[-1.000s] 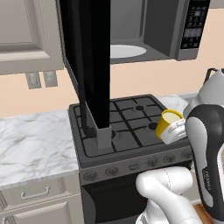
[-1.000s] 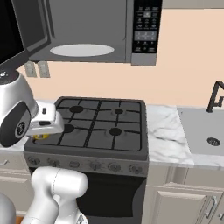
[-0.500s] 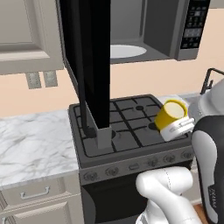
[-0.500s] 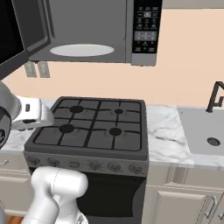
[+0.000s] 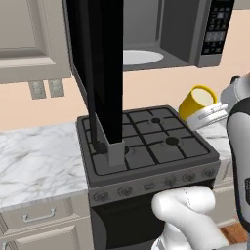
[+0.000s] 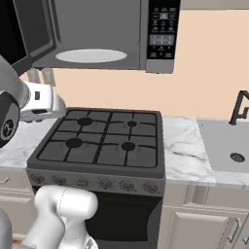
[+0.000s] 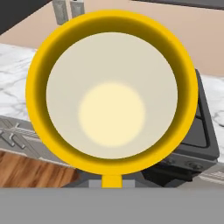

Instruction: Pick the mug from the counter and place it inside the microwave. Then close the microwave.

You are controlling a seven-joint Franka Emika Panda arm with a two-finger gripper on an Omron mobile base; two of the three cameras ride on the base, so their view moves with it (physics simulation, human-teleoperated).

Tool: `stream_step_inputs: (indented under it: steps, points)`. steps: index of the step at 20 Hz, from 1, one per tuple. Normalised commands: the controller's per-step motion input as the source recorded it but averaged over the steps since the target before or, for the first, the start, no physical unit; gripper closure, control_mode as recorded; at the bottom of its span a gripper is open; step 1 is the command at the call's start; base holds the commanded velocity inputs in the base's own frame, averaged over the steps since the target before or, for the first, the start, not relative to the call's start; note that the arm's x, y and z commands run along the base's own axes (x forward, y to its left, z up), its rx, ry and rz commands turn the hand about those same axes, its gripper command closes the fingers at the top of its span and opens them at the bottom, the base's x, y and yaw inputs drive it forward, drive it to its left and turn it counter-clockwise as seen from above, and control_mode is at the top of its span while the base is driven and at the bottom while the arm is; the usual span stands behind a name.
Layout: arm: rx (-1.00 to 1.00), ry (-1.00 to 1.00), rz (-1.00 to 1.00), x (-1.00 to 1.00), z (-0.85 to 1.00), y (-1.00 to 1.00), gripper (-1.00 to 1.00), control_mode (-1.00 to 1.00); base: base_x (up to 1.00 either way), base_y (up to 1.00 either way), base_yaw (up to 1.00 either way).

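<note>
Microwave cavity: open, up-left of gripper.
Door: hangs open, further left over stovetop.
Between: free air.

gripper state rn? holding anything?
gripper: closed on the mug, carried in the air right of the stovetop, below the open microwave.
</note>
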Motion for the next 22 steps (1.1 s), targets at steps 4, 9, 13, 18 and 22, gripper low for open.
stream_step_inputs:
  steps: [4, 9, 13, 18, 22]
  points:
    - [0.01, 0.0, 0.0, 0.6, 0.16, -0.04, 1.0, -1.0, 0.0, 0.0, 0.0]
    - [0.01, 0.0, 0.0, 0.69, 0.07, 0.0, 1.0, -1.0, 0.0, 0.0, 0.0]
    - [0.0, 0.0, 0.0, 0.59, 0.03, 0.0, 1.0, -1.0, 0.0, 0.0, 0.0]
    - [0.0, 0.0, 0.0, 0.55, 0.17, 0.0, 1.0, -1.0, 0.0, 0.0, 0.0]
    - [0.0, 0.0, 0.0, 0.3, 0.39, 0.0, 1.0, -1.0, 0.0, 0.0, 0.0]
